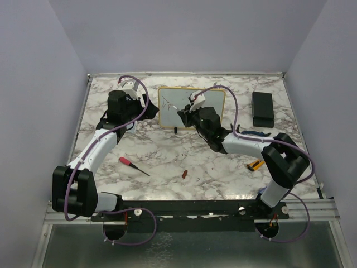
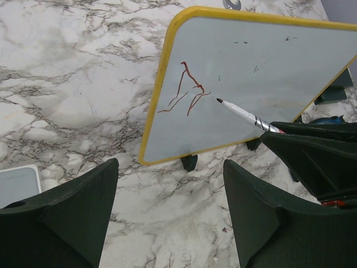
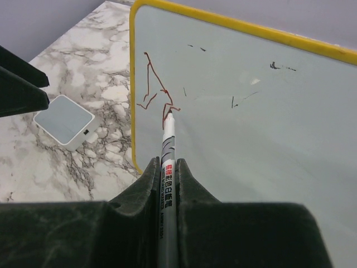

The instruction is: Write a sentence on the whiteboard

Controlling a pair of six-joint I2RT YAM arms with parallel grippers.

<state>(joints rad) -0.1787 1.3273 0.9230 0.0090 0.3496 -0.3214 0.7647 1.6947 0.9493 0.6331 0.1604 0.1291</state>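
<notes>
The whiteboard point(image 1: 212, 97) point(image 2: 262, 84) point(image 3: 251, 111), yellow-framed on small black feet, stands upright at the back middle of the table. No readable sentence shows on it, only a few thin reddish-brown strokes point(image 2: 187, 92) point(image 3: 155, 89) near its left edge. My right gripper point(image 1: 184, 115) point(image 3: 167, 164) is shut on a white marker point(image 3: 168, 145) point(image 2: 245, 114), whose tip hovers just off the board near the end of the strokes. My left gripper point(image 1: 140, 107) point(image 2: 170, 167) hangs open and holds nothing, over the marble just left of the board.
A small grey square pad point(image 3: 64, 120) point(image 2: 17, 187) lies left of the board. A black box point(image 1: 263, 109) sits at the back right. A red-handled screwdriver point(image 1: 131, 164), a small red cap point(image 1: 184, 174) and a yellow-black tool point(image 1: 255, 164) lie nearer the front.
</notes>
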